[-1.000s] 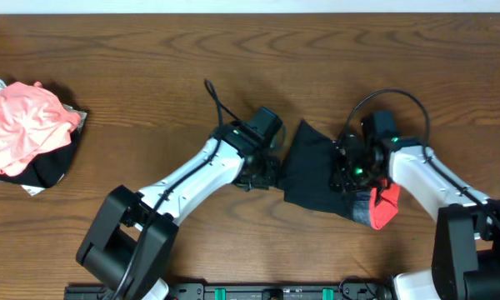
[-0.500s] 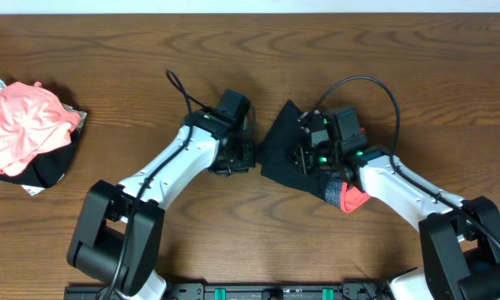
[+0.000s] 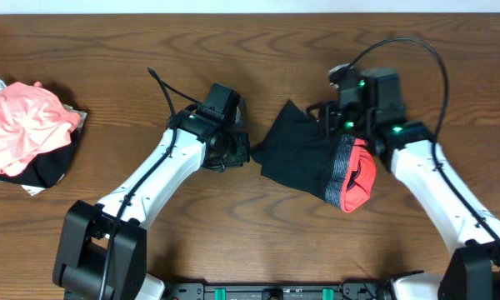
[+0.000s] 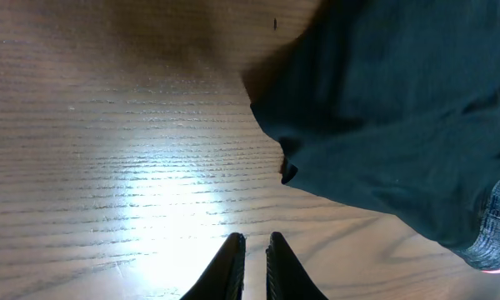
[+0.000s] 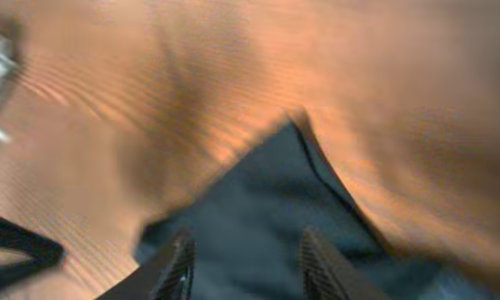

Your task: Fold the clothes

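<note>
Wood table (image 3: 108, 50), leggings (image 3: 296, 154) bunched mid-table, waistband (image 3: 343, 162) at R end. L gripper (image 4: 255, 242) together, parked clear beside them; R gripper (image 5: 246, 246) apart above, prob. for regrasp

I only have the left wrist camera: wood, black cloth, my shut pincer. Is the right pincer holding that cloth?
Observer: The right pincer stands open above the folded black stretchy leggings, fingers apart. The right wrist view is too blurred to show any touch.
Operator: Where does the grey band at my frame's corner sit?
Observer: The heathered grey waistband with coral-red edge forms the bundle's right end in the overhead view.
Operator: Anything else on the table?
Observer: A crumpled coral-pink and black clothing pile lies at the far left edge of the brown wooden table, well apart from the leggings.
</note>
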Robot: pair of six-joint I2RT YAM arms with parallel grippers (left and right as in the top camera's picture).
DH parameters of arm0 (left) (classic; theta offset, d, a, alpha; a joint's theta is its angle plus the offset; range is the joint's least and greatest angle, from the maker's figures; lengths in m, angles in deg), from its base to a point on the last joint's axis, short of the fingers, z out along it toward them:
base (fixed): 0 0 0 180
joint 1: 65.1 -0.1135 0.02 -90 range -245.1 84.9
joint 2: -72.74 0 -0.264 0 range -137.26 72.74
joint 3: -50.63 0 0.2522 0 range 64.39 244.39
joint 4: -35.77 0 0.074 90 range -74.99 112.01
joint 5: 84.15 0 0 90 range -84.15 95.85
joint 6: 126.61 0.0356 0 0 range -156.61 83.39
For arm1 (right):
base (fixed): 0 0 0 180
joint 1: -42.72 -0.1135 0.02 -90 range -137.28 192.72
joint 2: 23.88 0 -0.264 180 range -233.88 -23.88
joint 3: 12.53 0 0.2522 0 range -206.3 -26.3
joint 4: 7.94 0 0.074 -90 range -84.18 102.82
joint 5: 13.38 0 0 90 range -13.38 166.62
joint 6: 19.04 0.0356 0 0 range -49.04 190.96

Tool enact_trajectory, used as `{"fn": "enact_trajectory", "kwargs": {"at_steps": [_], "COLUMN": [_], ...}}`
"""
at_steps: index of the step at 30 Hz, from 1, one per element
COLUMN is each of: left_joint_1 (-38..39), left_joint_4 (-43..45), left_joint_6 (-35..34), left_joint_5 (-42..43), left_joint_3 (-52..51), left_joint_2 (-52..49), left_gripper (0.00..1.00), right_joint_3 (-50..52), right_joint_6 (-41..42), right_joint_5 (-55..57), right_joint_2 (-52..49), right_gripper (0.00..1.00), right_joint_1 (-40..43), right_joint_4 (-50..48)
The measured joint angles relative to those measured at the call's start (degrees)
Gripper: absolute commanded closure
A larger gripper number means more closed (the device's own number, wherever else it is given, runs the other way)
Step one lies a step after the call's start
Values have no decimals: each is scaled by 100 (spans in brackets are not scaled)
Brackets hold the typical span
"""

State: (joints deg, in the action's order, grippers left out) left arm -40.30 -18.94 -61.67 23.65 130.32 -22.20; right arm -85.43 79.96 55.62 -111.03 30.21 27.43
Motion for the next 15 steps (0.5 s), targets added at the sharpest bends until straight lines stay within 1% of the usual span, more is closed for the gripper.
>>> {"fn": "enact_trajectory", "kwargs": {"at_steps": [3, 7, 8, 11, 15], "left_joint_1": [0, 0, 0, 0, 0], "left_joint_4": [-7, -11, -15, -15, -15], "left_joint_6": [0, 0, 0, 2, 0], "left_joint_5": [0, 0, 0, 2, 0], "left_joint_3": [0, 0, 0, 0, 0], "left_joint_2": [0, 0, 0, 0, 0], "left_gripper": [88, 88, 88, 88, 88], "right_joint_3": [11, 50, 50, 48, -28], "right_joint_6": [-179, -330, -356, -387, -409], "right_joint_5": [269, 809, 909, 1075, 1161], "right_joint_2": [-229, -767, -887, -1178, -1397], "right_gripper": [54, 56, 57, 59, 62], "right_joint_1": [61, 59, 61, 59, 61], "right_joint_4": [911, 1845, 2002, 2398, 2557]}}
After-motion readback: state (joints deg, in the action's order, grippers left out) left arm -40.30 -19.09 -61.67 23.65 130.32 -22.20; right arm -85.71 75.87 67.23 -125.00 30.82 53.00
